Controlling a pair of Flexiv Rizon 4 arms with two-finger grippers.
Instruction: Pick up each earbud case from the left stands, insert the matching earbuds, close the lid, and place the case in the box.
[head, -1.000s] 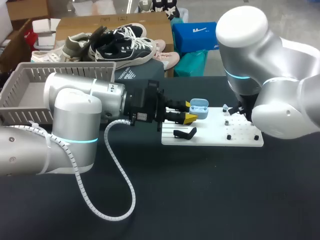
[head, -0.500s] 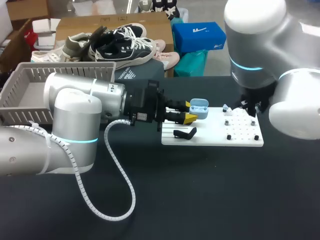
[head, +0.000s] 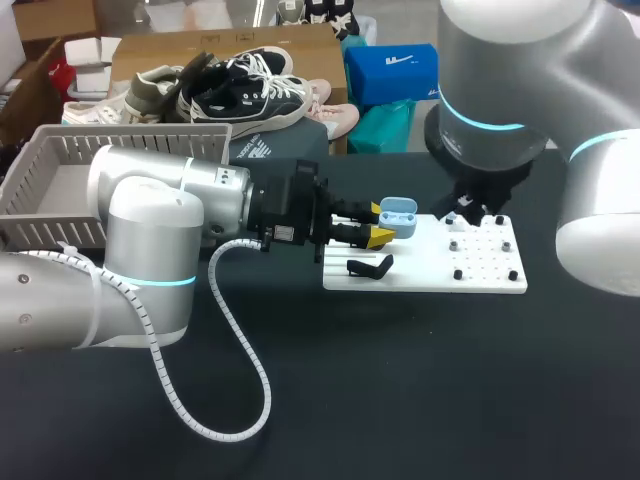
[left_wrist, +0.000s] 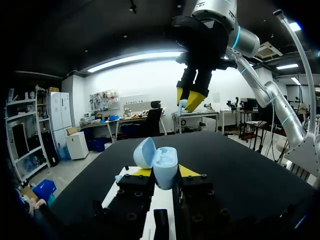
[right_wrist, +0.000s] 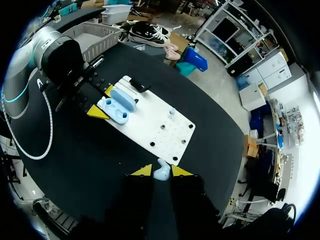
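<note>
Head view is showing you the left arm coming in from 9 o'clock. Its left gripper (head: 378, 228) is clamping the pale blue earbud case (head: 398, 216) from two sides. The case is sitting over the 9 o'clock end of the white stand board (head: 490, 283), and you cannot tell whether it is touching the board. A black stand (head: 370, 266) is lying on the board at the case's 6 o'clock. The grey basket (head: 130, 131) is waiting at the table's 10 o'clock.

Left wrist view is giving you the case (left_wrist: 165, 169) between the yellow tips of the left gripper (left_wrist: 165, 172), with its lid (left_wrist: 144, 152) standing open. The right gripper (left_wrist: 190, 100) is hanging well above and ahead of it.

Right wrist view is showing the right gripper (right_wrist: 161, 171) narrowed, its two tips pinching a small pale earbud (right_wrist: 161, 175). It is hovering high over the board (right_wrist: 160, 125), well apart from the open case (right_wrist: 119, 106).
</note>
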